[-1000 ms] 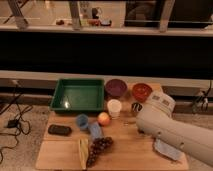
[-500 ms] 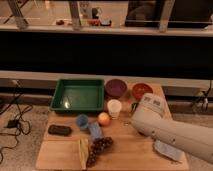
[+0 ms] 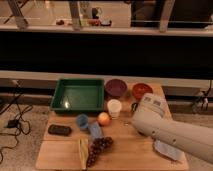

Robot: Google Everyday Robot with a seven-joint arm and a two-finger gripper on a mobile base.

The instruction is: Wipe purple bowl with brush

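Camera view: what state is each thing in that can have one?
Round dark purple bowl: upright, looks empty, nothing touching it.
Round orange-red bowl: upright.
White cup: upright.
Green rectangular plastic tray: empty.
Claw: raised, in front of the orange-red bowl, over the right of the wooden table, clear of the purple bowl.

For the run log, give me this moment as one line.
purple bowl: behind white cup, untouched | gripper: at tip of arm, right of white cup | brush: not identifiable
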